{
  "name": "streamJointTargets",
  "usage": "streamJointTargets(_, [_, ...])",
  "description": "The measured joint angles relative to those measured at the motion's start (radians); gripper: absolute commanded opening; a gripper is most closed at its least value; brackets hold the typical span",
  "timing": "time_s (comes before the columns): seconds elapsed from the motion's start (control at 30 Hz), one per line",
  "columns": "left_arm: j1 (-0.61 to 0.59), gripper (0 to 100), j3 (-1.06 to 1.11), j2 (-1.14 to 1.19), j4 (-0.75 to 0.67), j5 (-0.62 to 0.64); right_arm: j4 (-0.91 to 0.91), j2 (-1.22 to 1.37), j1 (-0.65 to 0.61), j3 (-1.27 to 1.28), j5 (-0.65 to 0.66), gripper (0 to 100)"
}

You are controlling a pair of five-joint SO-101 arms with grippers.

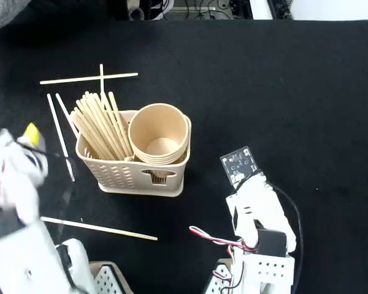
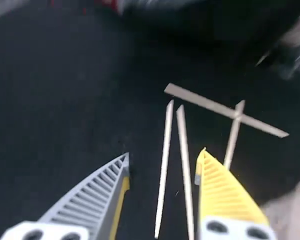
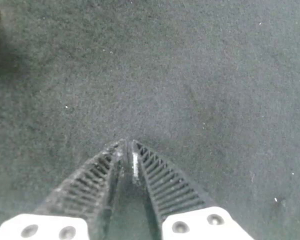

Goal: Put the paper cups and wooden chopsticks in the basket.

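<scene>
Cups [image 1: 159, 131] and most chopsticks [image 1: 99, 125] are in the basket [image 1: 135, 177]; five loose chopsticks [image 1: 98, 228] lie outside, left gripper [image 2: 164, 154] spread, right gripper [image 3: 127, 145] pressed together.

Noted black cloth [image 1: 282, 92] across most of high view, lint-specked in right wrist view. Logged cables [image 1: 202, 9] at top centre, white surface [image 1: 337, 9] at upper right corner, grey fabric [image 1: 6, 12] at upper left corner. Recorded slotted beige container [image 1: 107, 277] left of centre.
</scene>
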Motion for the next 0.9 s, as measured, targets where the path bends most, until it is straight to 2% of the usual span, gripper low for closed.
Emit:
streamJointTargets(0.17, [-0.009,22,-0.124,0.388,-0.057,0.123,0.0,0.0,0.0,0.0,0.0,1.3])
streamJointTargets(0.47, [0.058,22,-0.485,1.002,-0.063,0.137,0.0,0.0,0.0,0.0,0.0,1.3])
streamJointTargets(0.57, [0.101,22,-0.612,1.189,-0.034,0.137,0.0,0.0,0.0,0.0,0.0,1.3])
streamJointTargets(0.73, [0.1,22,-0.868,1.462,-0.002,0.14,0.0,0.0,0.0,0.0,0.0,1.3])
streamJointTargets(0.9, [0.141,22,-1.099,1.671,0.1,0.137,0.0,0.0,0.0,0.0,0.0,1.3])
